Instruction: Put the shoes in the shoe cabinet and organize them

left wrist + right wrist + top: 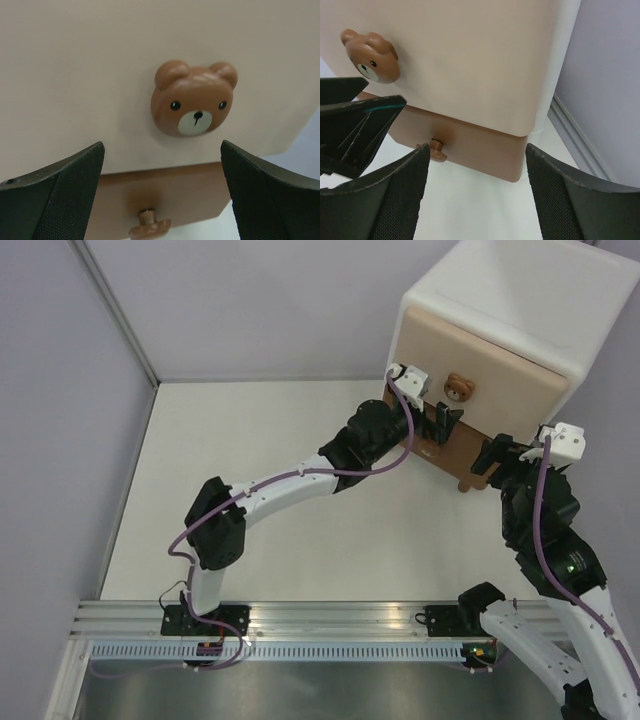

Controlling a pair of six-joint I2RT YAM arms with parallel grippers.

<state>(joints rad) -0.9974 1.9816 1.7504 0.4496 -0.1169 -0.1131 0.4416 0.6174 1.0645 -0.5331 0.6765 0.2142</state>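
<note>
White tabletop [250, 540] and pale lilac walls, and the only thing standing out there is the shoe cabinet [520, 300], up in the upper right of the overhead view. We can't spot the shoes in any of the three views, so whether they're tucked inside is beyond us.

Both arms are up against the cabinet's front. The left gripper [440, 425] hangs in front of the brown lower drawer [448, 452], just under the bear knob [459, 388] of the beige upper drawer [490, 365]. From its own camera its jaws stand wide apart with nothing between them, the bear's face sitting above the gap and the lower knob [149, 225] peeking in at the bottom edge. The right gripper [497, 455] sits at the lower right corner of that front, near the cabinet's foot. Its jaws are parted as well and empty, with the brown drawer's corner framed between them.

Both drawer fronts look pushed in to us. So we read this as drawer work: a knob is being lined up, not a shoe carried. Next, we reckon, the left arm needs to drop and centre on that lower knob, close on its narrow stem and pull straight out, with the right arm free to steady the cabinet so it doesn't slide.
</note>
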